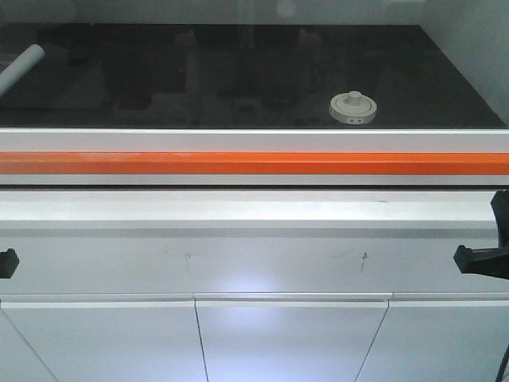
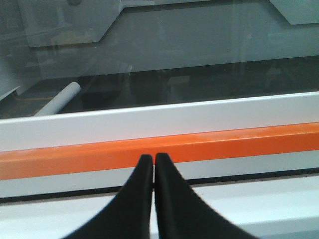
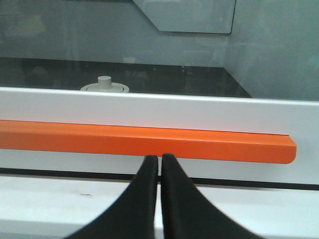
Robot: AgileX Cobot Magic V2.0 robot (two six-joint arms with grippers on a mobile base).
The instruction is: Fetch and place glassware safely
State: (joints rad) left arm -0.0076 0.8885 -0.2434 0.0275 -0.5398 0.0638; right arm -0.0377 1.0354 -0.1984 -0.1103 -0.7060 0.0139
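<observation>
The glass jar with a cream-white knobbed lid stands on the black worktop, right of centre, behind the white and orange front rail. Its lid top also shows in the right wrist view above the rail. My left gripper is shut and empty, low in front of the orange rail. My right gripper is shut and empty, also in front of the rail, the jar ahead and to its left. In the front view only the edges of the left gripper and the right gripper show.
An orange rail on a white ledge runs across the front of the worktop. A white cylindrical tube lies at the worktop's far left, also in the left wrist view. White cabinet doors sit below. Grey panels stand behind.
</observation>
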